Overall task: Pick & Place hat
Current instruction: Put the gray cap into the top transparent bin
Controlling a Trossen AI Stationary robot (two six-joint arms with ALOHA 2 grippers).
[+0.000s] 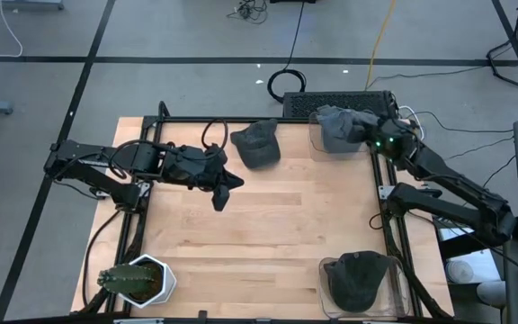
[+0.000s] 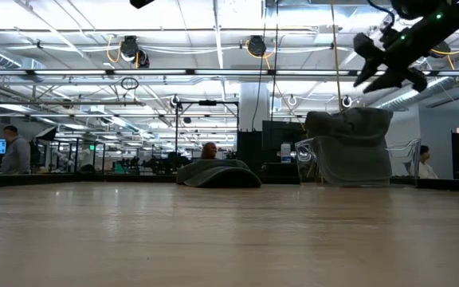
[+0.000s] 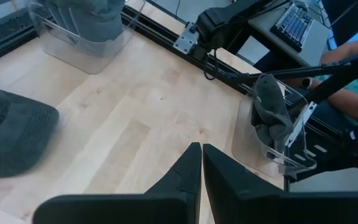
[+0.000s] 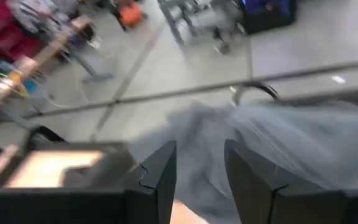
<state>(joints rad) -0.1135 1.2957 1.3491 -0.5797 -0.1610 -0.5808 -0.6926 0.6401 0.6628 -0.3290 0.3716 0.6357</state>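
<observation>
A dark grey hat [image 1: 257, 144] lies brim-down on the far middle of the table, also seen in the low view [image 2: 217, 173] and the left wrist view [image 3: 11, 134]. A lighter grey hat [image 1: 335, 129] sits in a clear bin at the far right corner [image 2: 349, 143]. My right gripper [image 2: 389, 60] hovers open just above that hat, apart from it [image 4: 197, 165]. My left gripper [image 1: 223, 191] is shut and held over the table's left middle, a little nearer than the dark hat [image 3: 201, 162]. A third dark hat [image 1: 360, 279] rests in a clear bin at the near right.
A potted cactus in a white pot [image 1: 138, 279] stands at the near left corner. The clear bin [image 3: 272, 118] with its hat stands at the near right edge. Black frame rails [image 1: 389, 225] run along the table's sides. Bare wood [image 1: 268, 234] spans the middle.
</observation>
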